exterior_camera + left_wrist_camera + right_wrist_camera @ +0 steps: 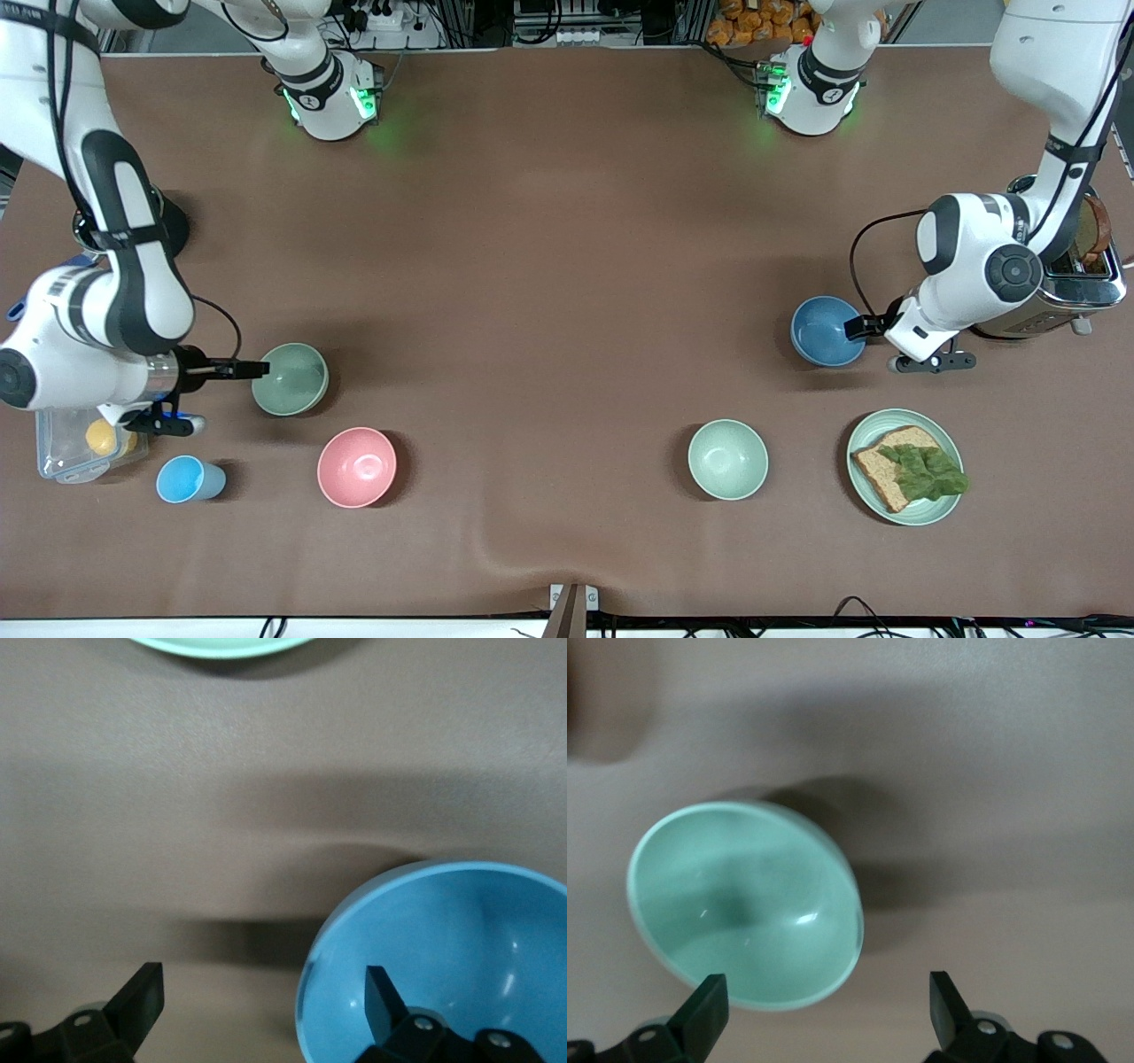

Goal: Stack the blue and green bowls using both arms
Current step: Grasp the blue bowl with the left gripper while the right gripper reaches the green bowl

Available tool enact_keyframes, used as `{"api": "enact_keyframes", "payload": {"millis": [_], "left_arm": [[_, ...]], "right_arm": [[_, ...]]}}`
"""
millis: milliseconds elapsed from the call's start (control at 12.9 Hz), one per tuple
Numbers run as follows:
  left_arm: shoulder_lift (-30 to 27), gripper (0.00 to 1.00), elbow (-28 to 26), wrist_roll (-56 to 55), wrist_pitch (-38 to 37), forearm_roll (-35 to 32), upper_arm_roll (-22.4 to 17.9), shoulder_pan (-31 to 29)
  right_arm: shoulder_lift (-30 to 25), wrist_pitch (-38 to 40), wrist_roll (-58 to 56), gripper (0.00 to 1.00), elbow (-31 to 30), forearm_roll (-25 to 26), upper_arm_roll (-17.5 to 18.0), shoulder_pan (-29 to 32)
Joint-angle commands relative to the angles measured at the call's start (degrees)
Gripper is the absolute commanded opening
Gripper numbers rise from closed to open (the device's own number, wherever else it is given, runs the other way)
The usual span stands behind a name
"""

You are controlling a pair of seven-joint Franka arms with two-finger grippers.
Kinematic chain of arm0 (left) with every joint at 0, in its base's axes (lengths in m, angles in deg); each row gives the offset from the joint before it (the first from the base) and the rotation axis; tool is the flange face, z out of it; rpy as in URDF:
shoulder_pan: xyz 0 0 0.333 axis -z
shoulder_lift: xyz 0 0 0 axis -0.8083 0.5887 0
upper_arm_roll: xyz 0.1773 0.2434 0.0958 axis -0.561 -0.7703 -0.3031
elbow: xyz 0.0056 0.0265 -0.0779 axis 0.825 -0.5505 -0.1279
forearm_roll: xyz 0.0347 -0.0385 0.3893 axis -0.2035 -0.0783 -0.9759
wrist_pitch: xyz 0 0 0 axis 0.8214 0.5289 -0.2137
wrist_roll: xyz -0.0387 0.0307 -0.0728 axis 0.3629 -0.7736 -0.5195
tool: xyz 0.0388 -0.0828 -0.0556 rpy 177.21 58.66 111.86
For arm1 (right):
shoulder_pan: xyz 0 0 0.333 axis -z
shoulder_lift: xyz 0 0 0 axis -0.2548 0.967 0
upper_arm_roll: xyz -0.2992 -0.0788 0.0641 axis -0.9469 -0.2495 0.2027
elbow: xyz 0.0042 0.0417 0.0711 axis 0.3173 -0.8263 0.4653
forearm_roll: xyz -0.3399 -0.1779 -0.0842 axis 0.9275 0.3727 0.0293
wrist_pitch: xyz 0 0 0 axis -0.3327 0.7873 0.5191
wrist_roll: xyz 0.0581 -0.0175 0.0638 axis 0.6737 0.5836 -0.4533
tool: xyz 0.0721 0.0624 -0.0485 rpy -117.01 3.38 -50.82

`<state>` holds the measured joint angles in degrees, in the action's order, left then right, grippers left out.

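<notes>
The blue bowl (827, 330) sits upright on the table toward the left arm's end. My left gripper (873, 344) is open and low at its rim. In the left wrist view one finger (383, 999) is inside the blue bowl (461, 948) and the other is outside it, with the rim between them, ungripped. The sage-green bowl (291, 379) sits upright toward the right arm's end. My right gripper (249, 372) is open beside its rim. In the right wrist view one fingertip (709, 1003) is at the edge of the green bowl (744, 904) and the other is over bare table.
A pink bowl (356, 467) and a light-blue cup (188, 479) lie nearer the camera than the green bowl. A clear container (66, 447) sits under the right arm. A paler mint bowl (727, 459), a plate (948, 509) with bread and lettuce, and a toaster (1076, 283) stand near the blue bowl.
</notes>
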<state>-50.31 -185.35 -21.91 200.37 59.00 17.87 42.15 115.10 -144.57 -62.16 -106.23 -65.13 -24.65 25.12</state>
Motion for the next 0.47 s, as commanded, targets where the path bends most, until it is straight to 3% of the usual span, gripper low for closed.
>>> {"api": "enact_keyframes", "payload": {"millis": [0, 155, 233, 311, 388], "left_arm": [[1.2, 0.75, -0.3, 0.9, 2.2, -0.9, 0.6, -0.4], [1.3, 0.17, -0.3, 0.8, 2.2, -0.9, 0.7, -0.1], [1.3, 0.0, -0.1, 0.8, 2.2, -0.9, 0.8, 0.0], [1.2, 0.0, 0.1, 0.8, 2.2, -0.9, 0.9, 0.1], [0.9, 0.0, 0.2, 0.8, 2.2, -0.9, 1.0, 0.2]], "right_arm": [[2.1, -1.6, -0.1, 1.0, 1.4, -0.9, 0.9, 1.9], [2.9, -2.6, 0.2, 1.0, 1.3, -1.1, 0.9, 1.5], [3.2, -4.1, 0.2, 0.8, 0.6, -1.1, 0.9, 1.5], [3.3, -5.1, 0.2, 0.41, 0.0, -1.1, 0.9, 1.5], [3.3, -5.4, 0.2, 0.11, -0.2, -1.2, 1.0, 1.5]]}}
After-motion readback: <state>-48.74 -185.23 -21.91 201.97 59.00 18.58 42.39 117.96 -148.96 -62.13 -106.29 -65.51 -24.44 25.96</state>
